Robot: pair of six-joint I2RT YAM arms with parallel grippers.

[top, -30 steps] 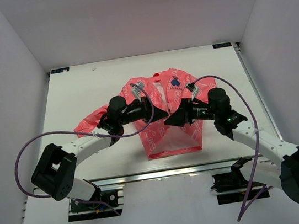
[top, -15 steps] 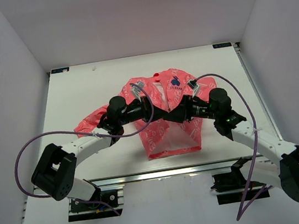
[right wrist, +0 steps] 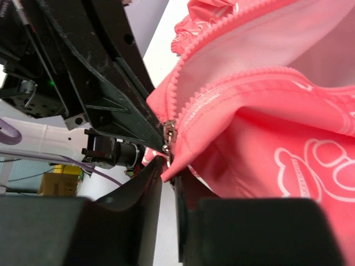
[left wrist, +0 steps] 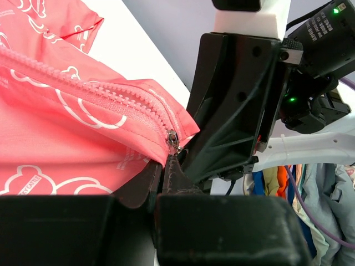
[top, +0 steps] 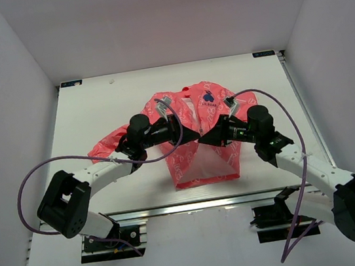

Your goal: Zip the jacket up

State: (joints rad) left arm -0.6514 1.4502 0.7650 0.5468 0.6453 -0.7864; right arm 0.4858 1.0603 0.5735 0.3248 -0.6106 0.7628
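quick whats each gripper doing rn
left gripper: closed, pinching the jacket just below its zipper slider
right gripper: closing on the jacket at that same zipper slider

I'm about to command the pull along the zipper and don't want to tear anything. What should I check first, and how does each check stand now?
1. Left gripper shut on jacket fabric beside the zipper slider: ok.
2. Right gripper shut at the slider: not yet, still closing.
3. Right gripper on the pull tab, not fabric: cannot tell.
4. Room between the grippers: not ok, tips crowd together.
5. Tooth rows ahead unsnagged: cannot tell.
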